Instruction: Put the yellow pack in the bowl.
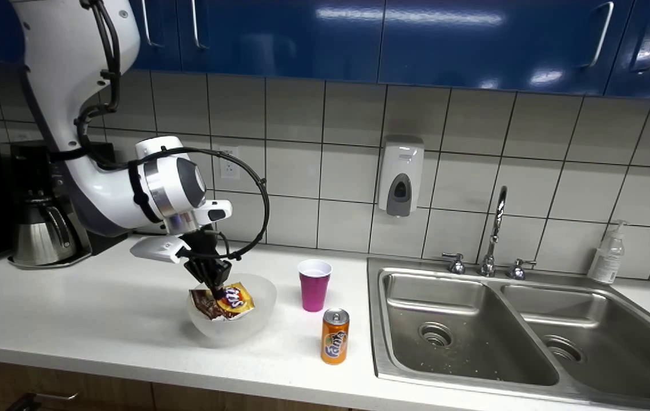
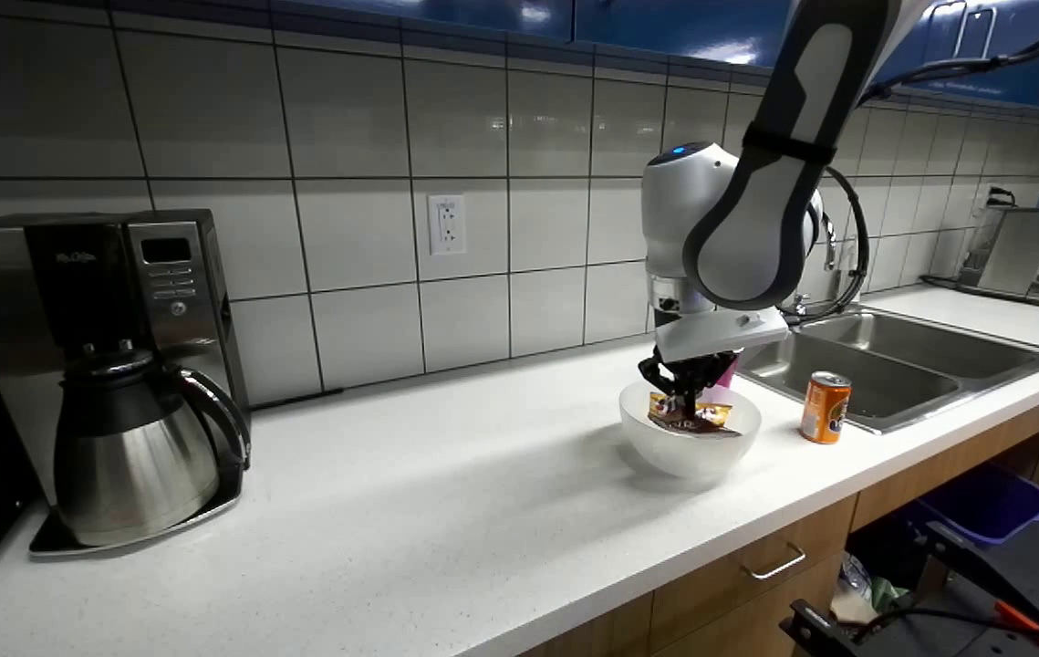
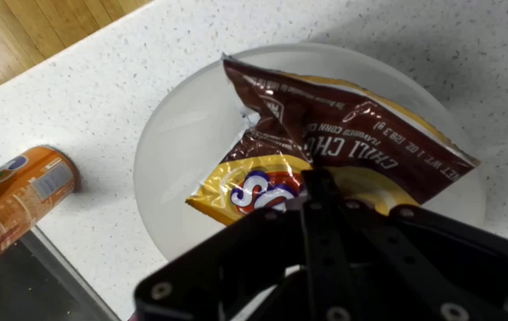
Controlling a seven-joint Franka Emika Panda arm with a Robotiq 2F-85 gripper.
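Counter (image 1: 102, 302): end effector (image 1: 218, 293) clamps yellow pack (image 3: 325, 138) in bowl (image 1: 233, 334), brown end away from can (image 1: 335, 338).

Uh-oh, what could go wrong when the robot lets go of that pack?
The gripper pinches the crinkled pack, which might cling to it at release. A corner looks right at the rim of the bowl in the wrist view, so it could hang out. The cup stands near the bowl, so it might get bumped as the gripper leaves.

On the white counter (image 1: 102, 308) stand a translucent bowl (image 1: 242, 330), pink cup (image 1: 314, 290), orange can (image 1: 335, 337) and coffee maker (image 2: 81, 292).
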